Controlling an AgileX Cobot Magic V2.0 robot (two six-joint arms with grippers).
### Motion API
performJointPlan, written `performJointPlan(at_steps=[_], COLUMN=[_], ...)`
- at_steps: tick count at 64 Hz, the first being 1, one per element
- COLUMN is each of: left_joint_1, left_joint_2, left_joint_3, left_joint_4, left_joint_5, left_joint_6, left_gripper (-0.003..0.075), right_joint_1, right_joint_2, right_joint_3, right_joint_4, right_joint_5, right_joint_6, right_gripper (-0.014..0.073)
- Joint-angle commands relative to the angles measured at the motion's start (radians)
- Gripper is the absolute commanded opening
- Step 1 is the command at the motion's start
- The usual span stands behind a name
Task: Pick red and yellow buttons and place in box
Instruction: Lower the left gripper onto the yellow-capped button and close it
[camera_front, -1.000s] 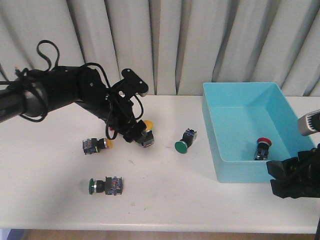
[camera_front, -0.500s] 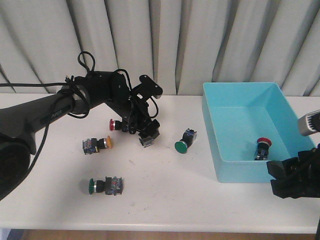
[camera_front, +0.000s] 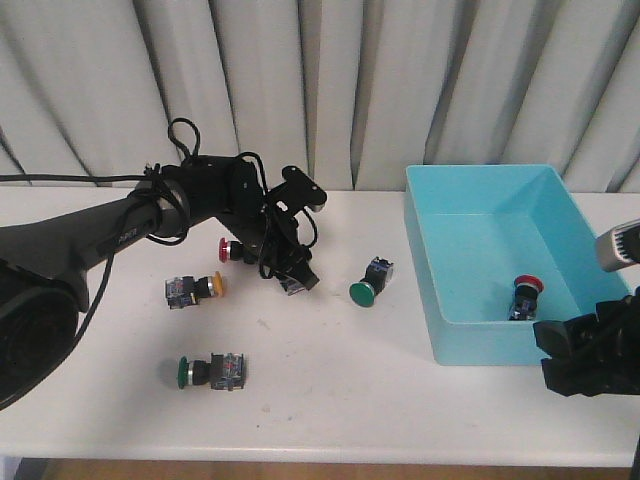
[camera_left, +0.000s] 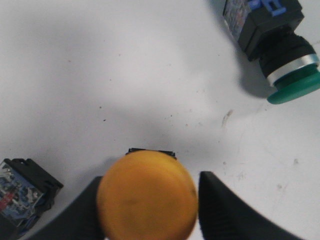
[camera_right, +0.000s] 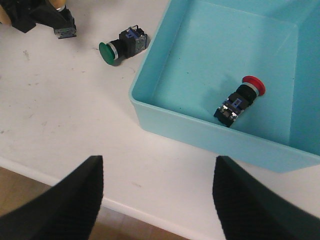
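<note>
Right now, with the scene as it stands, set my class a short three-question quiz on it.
1. True or false: the box already holds a red button.
2. How many green buttons lie on the table outside the box?
3. What sits between the fingers of the left gripper?
A. a green button
B. a yellow button
C. nothing

Key: 1 true; 2 two; 3 B.
</note>
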Motion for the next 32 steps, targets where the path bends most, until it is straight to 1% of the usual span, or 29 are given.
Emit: performJointPlan(at_steps=[1,6,13,18,22,27,32], left_joint_1=[-0.003,-0.003,-0.003,-0.003,-0.003,-0.003,-0.003], left_joint_2=[-0.068,-0.068,-0.079,-0.101,-0.130,-0.174,-0.228], left_joint_3=[-0.033,-0.034,-0.037,-0.036,-0.036,-0.035,-0.028], left_joint_4=[-0.015,-0.015,-0.015,-0.015,-0.015,-0.016,-0.014], left_joint_5=[-0.030,-0.024,0.002,0.032,0.062,0.102,0.111], left_joint_6=[-0.009,-0.009,-0.010,-0.010,-0.038,-0.105,-0.163], left_gripper=[0.0278,0.0234,0.0198,0.0195,0.0195,0.0195,0.0195], right_joint_1=[-0.003,-0.003,-0.003,-0.003,-0.003,-0.003,-0.003], right_joint_2=[-0.009,-0.009,-0.009,-0.009,-0.009,-0.009,-0.009], right_joint_3=[-0.023,-0.023,-0.023,-0.023,-0.023,-0.023,-0.023], right_joint_4=[-0.010,-0.011,-0.015,-0.017,-0.025,-0.029,-0.029], right_joint_5=[-0.064,-0.063,-0.063,-0.063,-0.063,-0.063,-0.063], right_joint_6=[-0.008,-0.008,-0.008,-0.008,-0.008,-0.008,-0.008], right_gripper=[0.0454,0.0454,0.0454,0.0454,0.0454,0.0454,0.0454])
